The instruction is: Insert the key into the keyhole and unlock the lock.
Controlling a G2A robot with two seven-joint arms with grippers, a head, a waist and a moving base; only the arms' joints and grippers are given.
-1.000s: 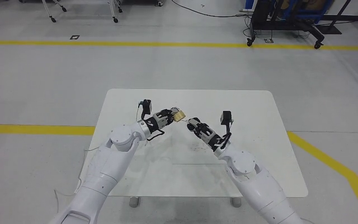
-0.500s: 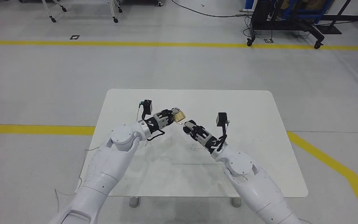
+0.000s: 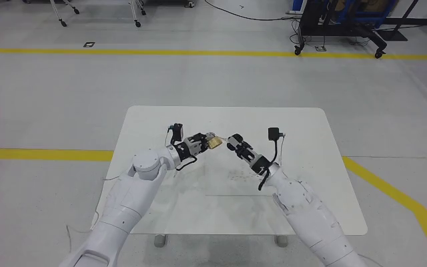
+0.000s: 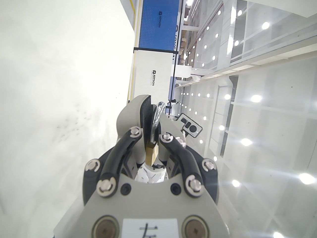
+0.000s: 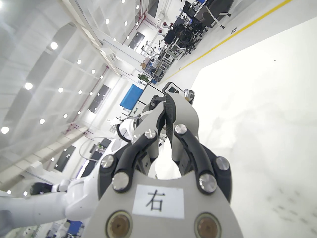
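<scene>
Top view has the right gripper [image 3: 233, 141] sitting a little farther right of the brass padlock [image 3: 213, 141] than half a second ago, when its tip had closed almost onto the lock's body. Its wrist has also rolled, swinging the wrist camera toward the far side. The left gripper [image 3: 207, 141] has barely shifted, drifting slightly nearer while holding the padlock up over the middle of the white table [image 3: 300, 127]. Left wrist view shows its fingers clamped tight on the padlock, with the steel shackle [image 4: 158, 113] pinched between the pads and the brass body lying back between the finger links. Right wrist view shows that arm's fingers pressed almost together, apparently on the key. The key itself is too thin and too hidden to make out, so I cannot say whether its blade reaches the keyhole. I read the approach, retreat and wrist roll as a re-aim rather than the turn of a seated key. A small gap seems to remain between right gripper and padlock, so insertion is probably not done, and nothing shows the shackle released.
</scene>
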